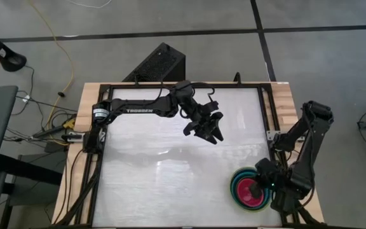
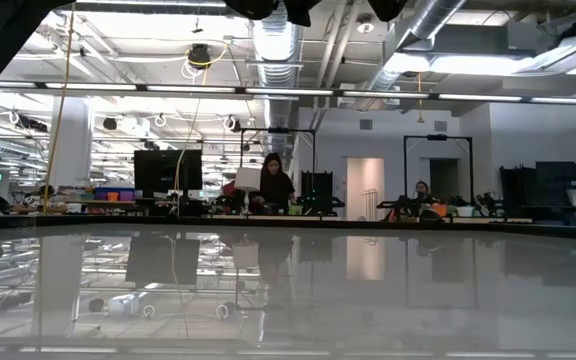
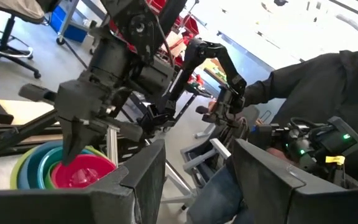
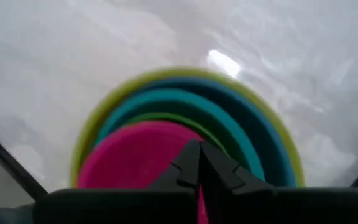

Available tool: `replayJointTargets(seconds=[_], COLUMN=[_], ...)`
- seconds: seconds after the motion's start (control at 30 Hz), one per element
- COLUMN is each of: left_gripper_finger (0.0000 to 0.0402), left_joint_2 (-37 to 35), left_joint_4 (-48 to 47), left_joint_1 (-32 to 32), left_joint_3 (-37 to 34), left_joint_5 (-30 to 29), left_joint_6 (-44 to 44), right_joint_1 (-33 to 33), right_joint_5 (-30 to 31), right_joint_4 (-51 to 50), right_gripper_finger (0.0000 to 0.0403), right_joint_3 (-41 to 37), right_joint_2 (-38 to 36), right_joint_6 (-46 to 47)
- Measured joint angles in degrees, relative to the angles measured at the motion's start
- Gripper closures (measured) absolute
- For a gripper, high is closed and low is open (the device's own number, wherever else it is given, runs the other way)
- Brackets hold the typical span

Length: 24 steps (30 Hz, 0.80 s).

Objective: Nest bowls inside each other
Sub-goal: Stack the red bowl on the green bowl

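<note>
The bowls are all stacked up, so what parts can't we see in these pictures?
- Pink bowl: in the right wrist view the shut right gripper covers part of its rim, so whether it pinches the rim cannot be told.
- Bowl stack: in the high view the right arm hides its right side.
- Low view: no bowls show at all.
- Left gripper: open, far from the stack.
</note>
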Motion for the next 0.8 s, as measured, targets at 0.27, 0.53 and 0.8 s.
replayJointTargets(seconds=[0.27, 0.53, 0.8], left_gripper_finger=[0.0225, 0.0225, 0.0225], left_joint_2=[0.0, 0.0, 0.0], left_joint_4=[0.0, 0.0, 0.0], left_joint_1=[0.0, 0.0, 0.0], left_joint_3=[0.0, 0.0, 0.0], left_joint_5=[0.0, 0.1, 0.4], left_joint_6=[0.3, -0.1, -0.1], right_joint_1=[-0.9, -2.4, -3.5], right_joint_5=[-1.9, -1.7, -1.5], right_joint_4=[7.1, 6.8, 12.1], right_gripper_finger=[0.0384, 0.0384, 0.0382], right_joint_3=[-6.3, -9.8, -14.2], right_joint_2=[0.5, -2.5, -4.7], right_joint_6=[1.7, 1.7, 2.2])
